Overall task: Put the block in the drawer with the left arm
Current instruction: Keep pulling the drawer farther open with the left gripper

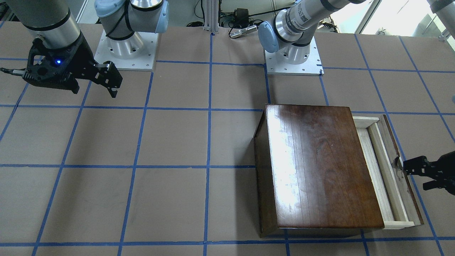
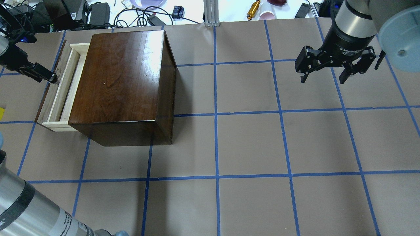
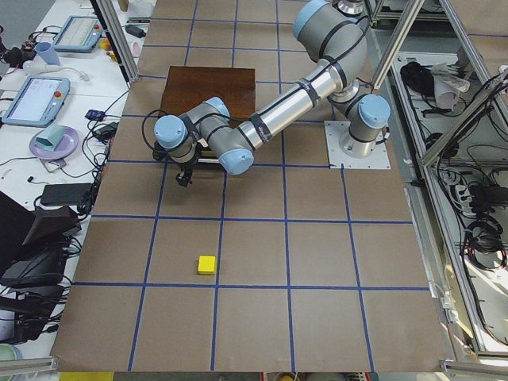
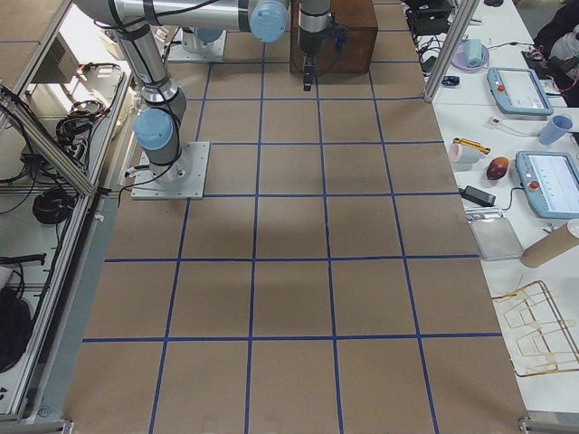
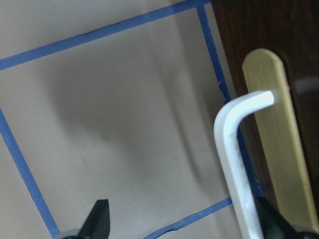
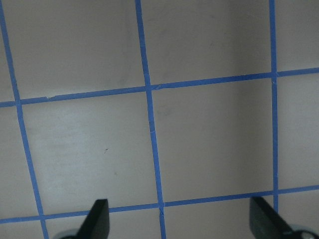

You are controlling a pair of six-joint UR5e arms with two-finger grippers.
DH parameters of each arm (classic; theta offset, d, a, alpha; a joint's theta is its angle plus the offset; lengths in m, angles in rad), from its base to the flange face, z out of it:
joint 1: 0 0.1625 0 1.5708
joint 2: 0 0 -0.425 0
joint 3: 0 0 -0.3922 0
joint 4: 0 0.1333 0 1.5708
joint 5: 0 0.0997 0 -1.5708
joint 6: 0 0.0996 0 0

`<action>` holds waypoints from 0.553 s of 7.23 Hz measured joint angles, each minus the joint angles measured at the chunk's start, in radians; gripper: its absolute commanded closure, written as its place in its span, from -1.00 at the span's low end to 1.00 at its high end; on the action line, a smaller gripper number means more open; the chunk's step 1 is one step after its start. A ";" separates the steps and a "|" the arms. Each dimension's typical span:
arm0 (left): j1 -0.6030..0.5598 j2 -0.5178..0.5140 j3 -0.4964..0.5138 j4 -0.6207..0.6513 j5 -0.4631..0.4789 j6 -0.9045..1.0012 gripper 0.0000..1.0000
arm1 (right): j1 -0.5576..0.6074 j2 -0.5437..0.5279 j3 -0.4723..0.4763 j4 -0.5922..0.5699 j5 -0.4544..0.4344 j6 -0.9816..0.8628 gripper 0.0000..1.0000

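The yellow block (image 3: 207, 263) lies on the table well away from the box; a sliver of it shows at the overhead view's left edge (image 2: 1, 113). The drawer (image 2: 61, 90) is pulled partly out of the dark box (image 2: 124, 82), showing its pale wood tray (image 1: 382, 170) and dark front panel. My left gripper (image 1: 414, 175) is open, right at the drawer's knob (image 1: 396, 163). The left wrist view (image 5: 184, 224) shows its fingertips wide apart, beside a white hooked piece (image 5: 234, 149). My right gripper (image 2: 328, 70) is open and empty, hanging over bare table (image 6: 177, 221).
Cables, boxes and small items line the table's far edge (image 2: 131, 9). The two arm bases (image 1: 124, 46) stand on the robot's side. Blue tape lines grid the brown table (image 2: 216, 131).
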 measured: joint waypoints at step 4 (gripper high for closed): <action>0.001 0.002 0.002 0.006 0.017 0.033 -1.00 | 0.000 0.000 0.000 0.000 0.000 0.000 -1.00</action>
